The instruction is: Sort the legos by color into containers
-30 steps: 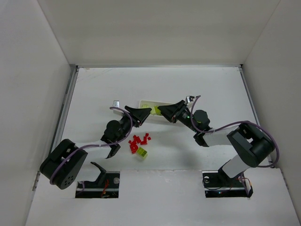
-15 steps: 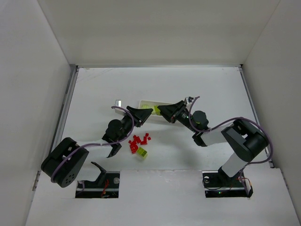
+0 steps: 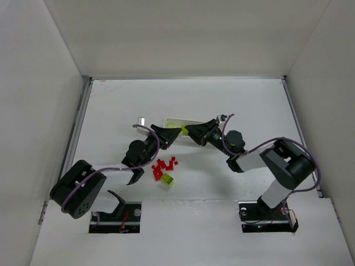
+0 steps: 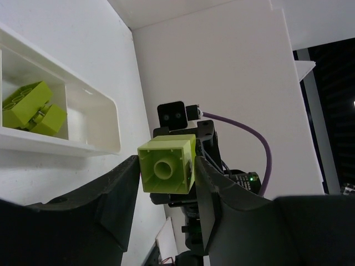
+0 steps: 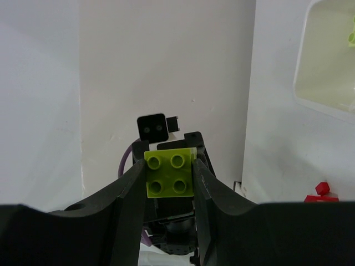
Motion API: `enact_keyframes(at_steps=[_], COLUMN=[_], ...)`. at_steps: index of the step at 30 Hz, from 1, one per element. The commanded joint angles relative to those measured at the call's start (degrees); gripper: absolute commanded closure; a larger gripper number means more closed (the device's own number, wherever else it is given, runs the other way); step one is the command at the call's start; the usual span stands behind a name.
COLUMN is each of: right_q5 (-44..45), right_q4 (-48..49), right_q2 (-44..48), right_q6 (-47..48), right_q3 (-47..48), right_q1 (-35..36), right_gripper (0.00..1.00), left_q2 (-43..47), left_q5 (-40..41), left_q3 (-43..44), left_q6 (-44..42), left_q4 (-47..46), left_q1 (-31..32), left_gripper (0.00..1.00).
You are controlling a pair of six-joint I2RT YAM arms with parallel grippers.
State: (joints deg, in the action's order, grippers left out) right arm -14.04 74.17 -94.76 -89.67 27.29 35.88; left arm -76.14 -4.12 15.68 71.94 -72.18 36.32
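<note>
Green brick (image 5: 169, 178): right gripper (image 5: 169, 166) is clamping it, jaws part-closed, studs facing its wrist. Left gripper (image 4: 166, 163) is straddling the same brick head-on, grip unclear. Tray (image 4: 105, 111) is lying left of the left jaws.

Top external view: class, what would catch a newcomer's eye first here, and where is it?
One lime-green plastic brick hangs mid-table between the left gripper and right gripper, which meet tip to tip by the long white plastic tray. Tiny bright red plastic bricks lie clustered just below them in that view.
</note>
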Motion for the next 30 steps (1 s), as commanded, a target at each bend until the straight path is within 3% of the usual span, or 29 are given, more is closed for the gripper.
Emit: enact_keyframes(at_steps=[1, 8, 19, 30], right_q5=[-2.0, -2.4, -2.2, -1.0], right_q4=[9.2, 9.0, 9.0, -5.2], right_q2=[-0.2, 0.6, 2.1, 8.4], right_q6=[-0.1, 0.3, 1.2, 9.6], right_q3=[1.4, 0.5, -1.0, -2.9], right_q1=[0.7, -0.2, -1.3, -3.7], right_gripper=[0.73, 0.73, 0.73, 0.73], left_q2=[-0.1, -0.1, 2.0, 6.8], left_q5=[-1.0, -1.0, -1.9, -4.8], left_q3=[2.9, 3.4, 3.0, -3.3], left_q6=[-1.3, -1.5, -1.5, -1.4], left_q4=[-5.3, -5.2, -3.8, -1.7], left_q1=[0.6, 0.8, -0.4, -7.3], left_gripper=[0.59, 0.62, 0.83, 0.85])
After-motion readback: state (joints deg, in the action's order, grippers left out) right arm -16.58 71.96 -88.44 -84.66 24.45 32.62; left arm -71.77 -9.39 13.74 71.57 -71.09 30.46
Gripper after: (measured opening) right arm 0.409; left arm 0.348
